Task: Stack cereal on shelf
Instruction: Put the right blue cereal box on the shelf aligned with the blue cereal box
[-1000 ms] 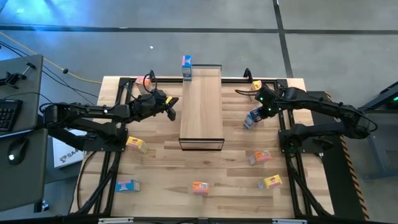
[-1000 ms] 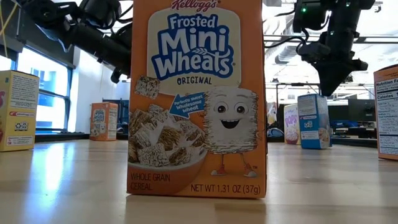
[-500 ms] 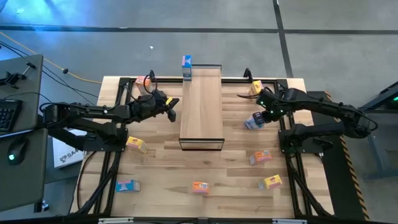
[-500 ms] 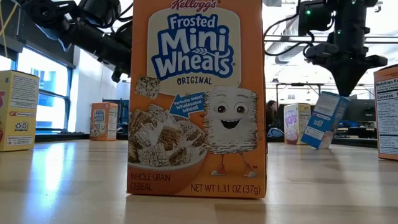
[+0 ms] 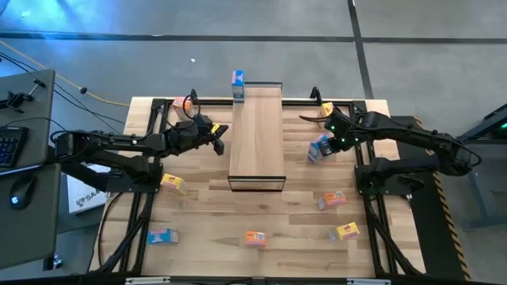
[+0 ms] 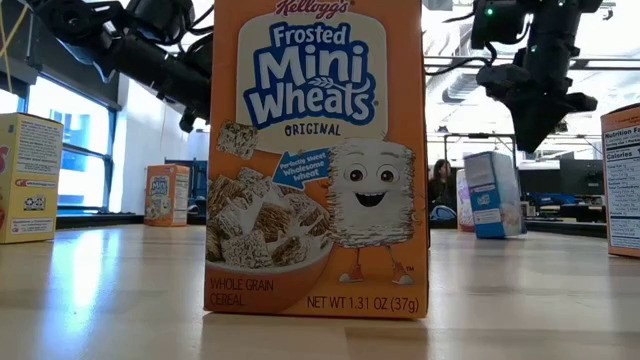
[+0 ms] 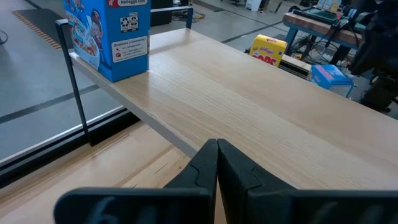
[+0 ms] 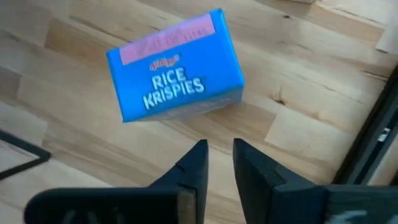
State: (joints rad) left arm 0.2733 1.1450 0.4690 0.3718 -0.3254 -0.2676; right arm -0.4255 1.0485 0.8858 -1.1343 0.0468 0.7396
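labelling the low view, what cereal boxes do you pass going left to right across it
yellow box at the left edge → small orange box far back → big Frosted Mini Wheats box up front → blue box under the right gripper → orange box cut off at the right edge

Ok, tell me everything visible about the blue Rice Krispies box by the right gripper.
The Rice Krispies box is a small blue cardboard carton with white lettering and a pink band along one edge. In the low view it stands tilted on the slatted tabletop, closed and undented as far as shows. In the high view it sits right of the shelf, apart from it. The right gripper hangs above it, fingers slightly parted, touching nothing; only the table touches the box.
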